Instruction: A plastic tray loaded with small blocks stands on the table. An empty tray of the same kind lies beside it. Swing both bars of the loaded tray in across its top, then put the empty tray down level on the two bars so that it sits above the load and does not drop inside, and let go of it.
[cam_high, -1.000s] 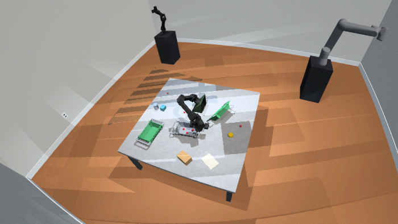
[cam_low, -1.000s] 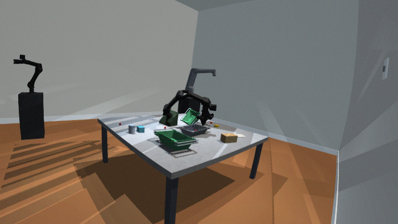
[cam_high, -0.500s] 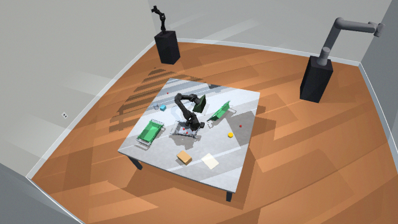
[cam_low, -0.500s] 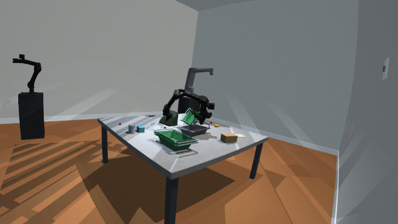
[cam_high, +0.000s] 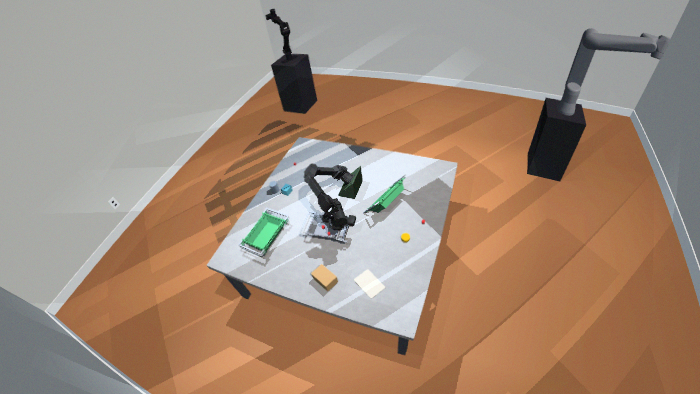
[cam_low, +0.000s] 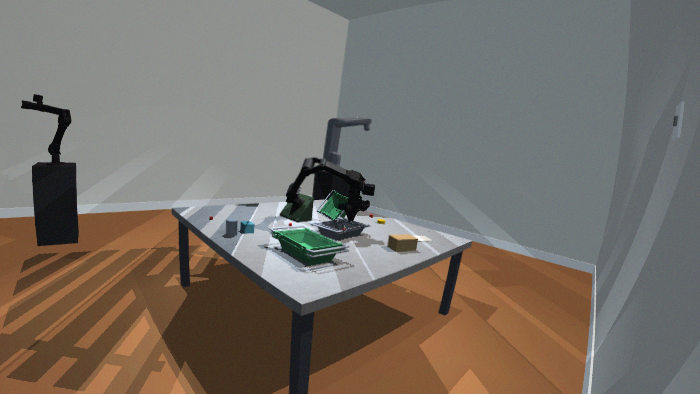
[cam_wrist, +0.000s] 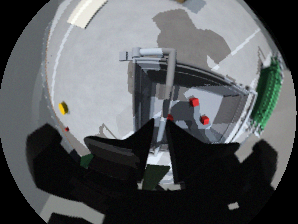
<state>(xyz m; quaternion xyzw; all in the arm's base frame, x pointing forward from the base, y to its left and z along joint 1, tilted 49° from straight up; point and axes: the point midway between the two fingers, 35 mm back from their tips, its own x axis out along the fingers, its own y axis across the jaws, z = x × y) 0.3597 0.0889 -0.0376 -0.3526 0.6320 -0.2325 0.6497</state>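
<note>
With my gripper (cam_high: 340, 224) (cam_low: 352, 218) (cam_wrist: 160, 121) narrowly parted, apparently straddling the grey metal-like bar (cam_wrist: 170, 75) unclamped, over the mid-table grey plastic tray (cam_high: 323, 238) (cam_low: 333, 233) (cam_wrist: 225, 76) of red blocks, lifting too soon could leave the bar short of its seat.

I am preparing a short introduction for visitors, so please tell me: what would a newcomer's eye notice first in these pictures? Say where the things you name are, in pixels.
Probably the jointed black robot arm (cam_high: 320, 192) (cam_low: 345, 172), bent over a grey plastic tray (cam_high: 320, 236) (cam_low: 344, 231) (cam_wrist: 225, 82) with small red blocks inside. Next, the bright green plastic tray (cam_high: 265, 232) (cam_low: 311, 246) (cam_wrist: 269, 95) standing upright on the table beside it, and, near the room's wall, the large grey robot arm (cam_high: 620, 43) (cam_low: 350, 122) on a black pedestal (cam_high: 556, 140).
</note>
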